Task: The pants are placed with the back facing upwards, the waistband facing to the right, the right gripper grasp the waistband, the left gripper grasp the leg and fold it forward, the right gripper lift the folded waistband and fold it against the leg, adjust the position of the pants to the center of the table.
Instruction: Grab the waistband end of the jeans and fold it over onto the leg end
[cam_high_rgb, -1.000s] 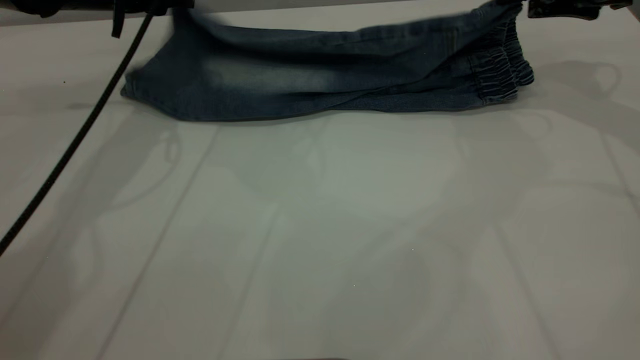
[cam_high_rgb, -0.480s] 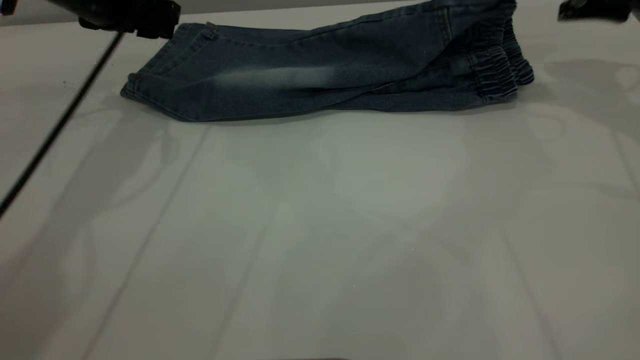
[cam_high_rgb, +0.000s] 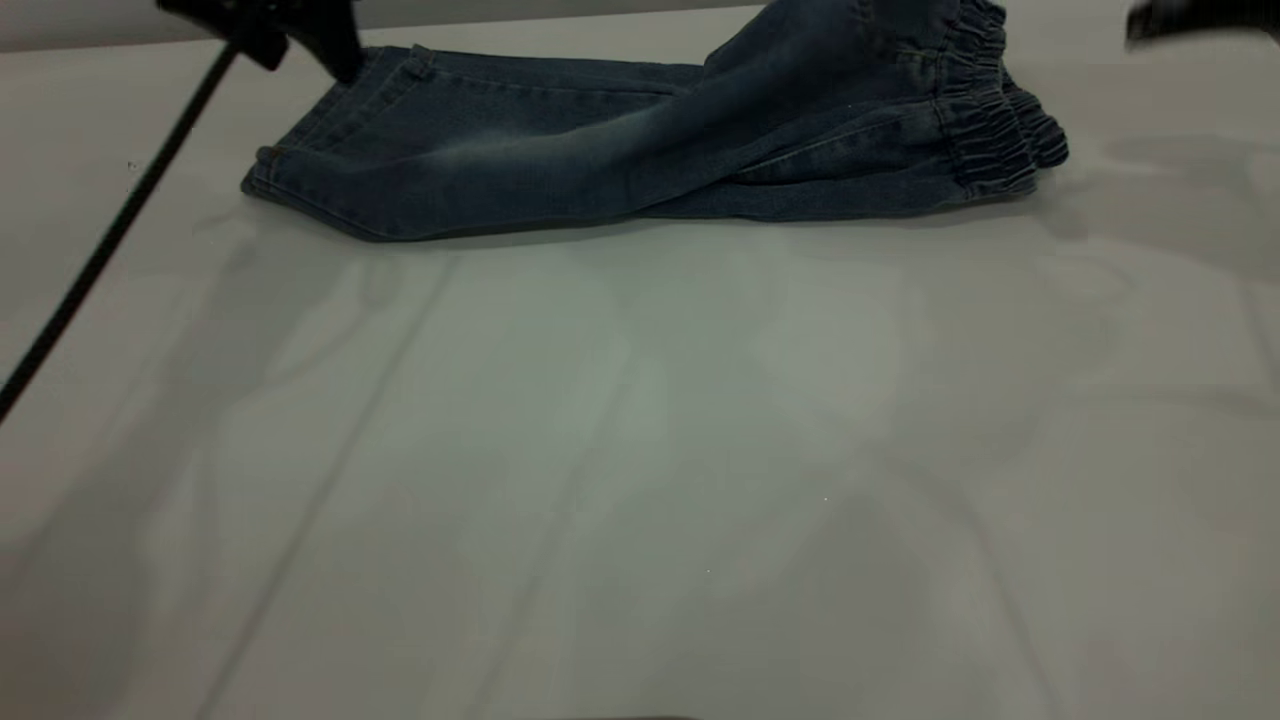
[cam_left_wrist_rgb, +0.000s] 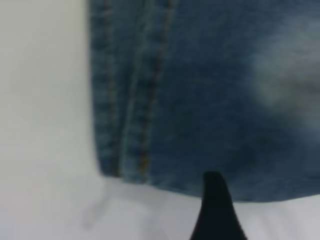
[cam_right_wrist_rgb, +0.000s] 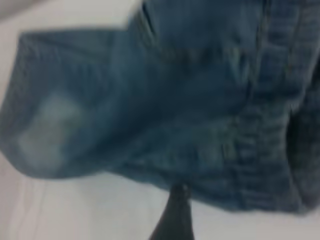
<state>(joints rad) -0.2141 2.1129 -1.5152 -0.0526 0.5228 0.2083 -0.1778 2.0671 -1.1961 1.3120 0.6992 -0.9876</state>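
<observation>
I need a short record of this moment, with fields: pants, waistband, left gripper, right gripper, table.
pants: folded lengthwise, lying at the table's far side
waistband: at the right end, its far part raised off the table
left gripper: above the hem end, not holding cloth
right gripper: beyond the waistband, at the frame's edge
table: pale, bare in front of the pants

No text, label, brand, number or sign can be read anywhere in these views. The pants (cam_high_rgb: 640, 150), lying across the upper part of the frame on the counter (cam_high_rgb: 640, 480), show only plain faded denim, stitched seams and a gathered waistband (cam_high_rgb: 985, 130) at the upper right; no print or lettering shows on the side facing up. Both wrist views show only bare denim and stitching.
</observation>
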